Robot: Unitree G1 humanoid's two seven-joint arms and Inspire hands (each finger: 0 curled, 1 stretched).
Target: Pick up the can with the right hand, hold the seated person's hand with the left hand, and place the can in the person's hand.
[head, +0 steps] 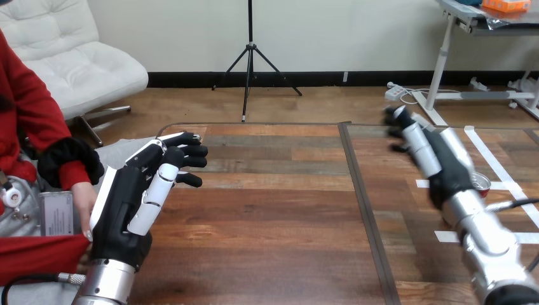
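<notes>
Head view: my left hand (pixel 127 210) is raised over the wooden table's (pixel 273 216) left edge. Fingers are straight and released, tips aimed rightward across the table, gripping nothing. The person's hand (pixel 84 202) is just beside it at the left edge; I can't tell if they touch. My right hand (pixel 445 168) is raised near the right edge, with the silver forearm (pixel 492 248) angling up from the near right corner. Its fingers are stretched toward the far side, unclenched, empty. The red-and-silver metal can (pixel 483 184) stands by the right edge, partly hidden behind that wrist, among white tape strips (pixel 492 155).
</notes>
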